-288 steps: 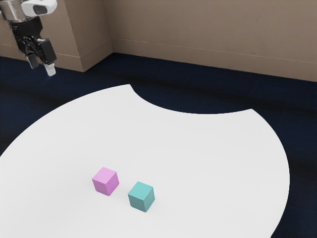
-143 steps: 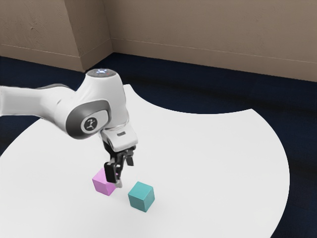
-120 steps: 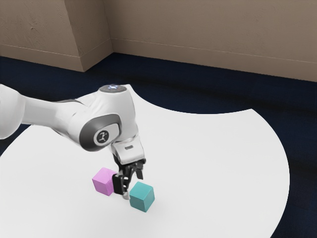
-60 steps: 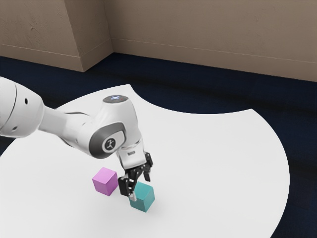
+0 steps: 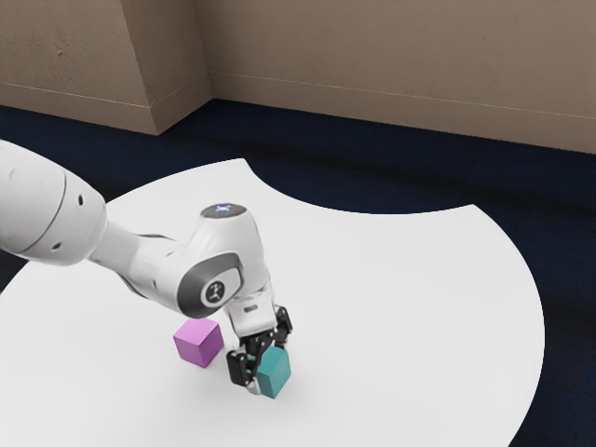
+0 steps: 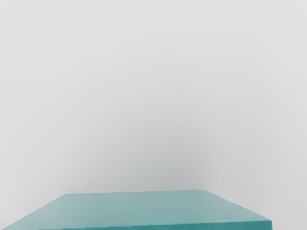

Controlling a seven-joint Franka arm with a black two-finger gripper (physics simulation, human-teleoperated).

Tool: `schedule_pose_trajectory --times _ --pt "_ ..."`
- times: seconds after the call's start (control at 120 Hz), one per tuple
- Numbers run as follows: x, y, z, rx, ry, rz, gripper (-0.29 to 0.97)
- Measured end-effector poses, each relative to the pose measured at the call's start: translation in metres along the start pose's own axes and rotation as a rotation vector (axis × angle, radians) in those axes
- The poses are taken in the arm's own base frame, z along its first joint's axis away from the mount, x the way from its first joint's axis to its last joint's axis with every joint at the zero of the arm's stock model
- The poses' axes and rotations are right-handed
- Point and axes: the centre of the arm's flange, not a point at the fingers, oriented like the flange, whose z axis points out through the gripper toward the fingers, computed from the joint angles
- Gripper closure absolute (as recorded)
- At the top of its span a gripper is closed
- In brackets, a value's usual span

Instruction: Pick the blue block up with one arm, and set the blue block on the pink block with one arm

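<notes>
The pink block (image 5: 197, 343) sits uncovered on the desk (image 5: 419, 307), the spot where the stack is to go. Just beside it the gripper (image 5: 263, 358) is lowered, fingers wide, straddling the blue block (image 5: 276, 372) — it rests on the desk, not yet clamped, likely set for closing.

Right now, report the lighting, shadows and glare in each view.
Exterior view: soft, even light on the white table, with no glare; the blue block and the pink block cast only faint shadows. Wrist view: flat light on the blue block's top face, with a soft grey shade spreading over the table just beyond it.
</notes>
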Motion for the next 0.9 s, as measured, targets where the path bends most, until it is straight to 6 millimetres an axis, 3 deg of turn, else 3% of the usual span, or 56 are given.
schedule_pose_trajectory --times 0.133,0.208,0.342,0.433,0.517,0.575,0.675,0.733,0.9 --pt "0.0 -0.001 -0.002 0.013 0.002 0.008 0.26" --pt "-0.004 -0.004 -0.006 0.027 0.003 0.002 0.34" --pt "-0.005 -0.003 -0.047 0.096 -0.012 0.008 0.37" --pt "-0.002 0.005 -0.094 0.152 -0.031 0.016 0.37" --pt "-0.007 0.012 -0.12 0.162 -0.047 0.009 0.36" --pt "-0.026 0.012 -0.128 0.151 -0.055 -0.027 0.35" --pt "-0.089 0.011 -0.146 0.144 -0.061 -0.147 0.34" --pt "-0.116 0.014 -0.154 0.138 -0.062 -0.195 0.34" --pt "-0.127 0.017 -0.132 0.076 -0.068 -0.188 0.34"
